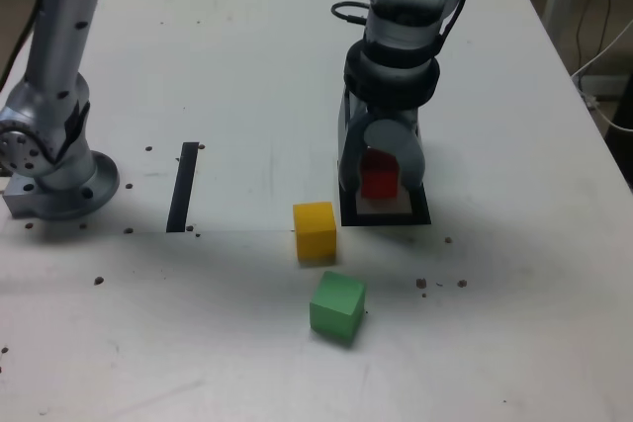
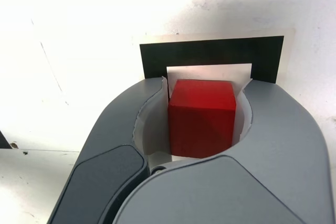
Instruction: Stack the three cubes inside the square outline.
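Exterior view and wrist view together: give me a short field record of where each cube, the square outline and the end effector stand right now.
red cube: between the end effector's jaws, over the pale centre of the square outline
contact with outline: cannot tell whether the red cube rests on it
square outline: on the white table, under the end effector
end effector: lowered at the outline, jaws close around the red cube
yellow cube: on the table, to the exterior view's left of the outline
green cube: on the table, nearer the camera than the yellow cube, apart from it
stacked: none yet

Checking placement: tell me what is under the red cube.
Under the red cube, the square outline shows its pale centre and black frame. The gripper flanks the cube; actual contact underneath is hidden.
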`<state>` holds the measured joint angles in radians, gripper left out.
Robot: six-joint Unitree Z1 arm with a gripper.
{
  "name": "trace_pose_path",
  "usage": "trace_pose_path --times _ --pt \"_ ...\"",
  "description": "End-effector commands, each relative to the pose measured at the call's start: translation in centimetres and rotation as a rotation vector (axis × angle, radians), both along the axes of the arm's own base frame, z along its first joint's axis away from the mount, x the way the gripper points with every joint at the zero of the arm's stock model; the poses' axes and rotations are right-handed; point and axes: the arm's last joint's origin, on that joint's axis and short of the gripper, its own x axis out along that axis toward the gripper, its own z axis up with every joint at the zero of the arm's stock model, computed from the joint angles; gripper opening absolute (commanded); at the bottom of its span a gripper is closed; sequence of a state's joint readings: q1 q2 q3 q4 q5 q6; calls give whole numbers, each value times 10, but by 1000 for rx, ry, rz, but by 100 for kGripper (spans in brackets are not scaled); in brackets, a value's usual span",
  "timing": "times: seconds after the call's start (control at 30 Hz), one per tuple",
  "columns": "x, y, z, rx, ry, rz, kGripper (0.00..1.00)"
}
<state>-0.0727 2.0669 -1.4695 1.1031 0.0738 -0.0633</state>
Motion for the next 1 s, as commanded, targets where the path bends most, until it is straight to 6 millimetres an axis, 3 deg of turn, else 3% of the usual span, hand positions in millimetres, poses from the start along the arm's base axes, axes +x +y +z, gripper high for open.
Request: trace_pose_path --times 0.0,0.13,0.23,0.57,0.97 --pt "1 1 -1 5 3 -2 51" --pt "0 1 0 9 8 -6 84" --pt "-1 1 1 13 10 -8 98" --pt "-5 -1 11 23 -9 -16 99" --pt "-58 -11 73 34 -30 23 98"
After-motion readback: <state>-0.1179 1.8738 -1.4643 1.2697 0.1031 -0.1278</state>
